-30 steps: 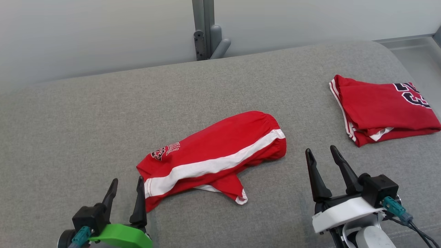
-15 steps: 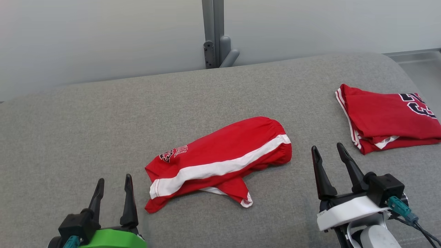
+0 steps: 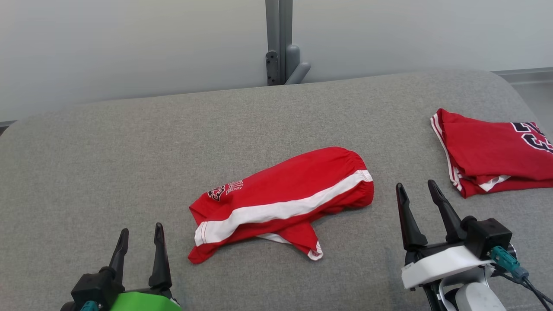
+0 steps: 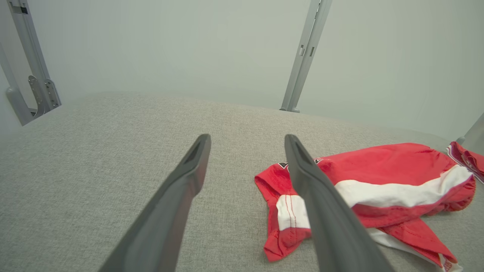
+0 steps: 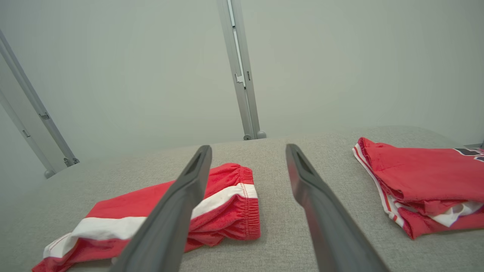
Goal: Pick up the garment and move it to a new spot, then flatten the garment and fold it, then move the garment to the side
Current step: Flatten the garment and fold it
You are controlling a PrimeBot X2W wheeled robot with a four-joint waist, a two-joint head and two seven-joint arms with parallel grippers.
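Shorts (image 3: 281,203): red, 1 white stripe running lengthwise, dark-and-white lettering near the left end, gathered elastic waistband at the right end. The left hem showed a white band with red stitching. Not flat: cloth was doubled over itself, and 1 leg corner with white trim stuck out from under the near side.

Position: shorts lay about mid-pad (image 3: 129,151), on a diagonal, hem end nearer the robot and to its left, waistband farther away and to its right.

Left gripper (image 3: 141,229): jaws spread wide, nothing between them, hanging near the hem end but clear of the cloth. In the left wrist view 1 finger overlapped the hem in line of sight only.

Right gripper (image 3: 415,184): jaws likewise spread wide and holding nothing, just right of the waistband, apart from it.

Jersey (image 3: 492,147): red, folded, at the pad's right side, well apart from the shorts; its right part was cut off by the frame.

Edges: the pad's far edge ran along the wall (image 3: 129,43), with 1 grey post (image 3: 278,43) behind it; both far corners were rounded.

Open room: bare grey fabric across the whole left half, a broad band behind the shorts up to the far edge, and a narrower strip between shorts and jersey, where the right gripper stood.
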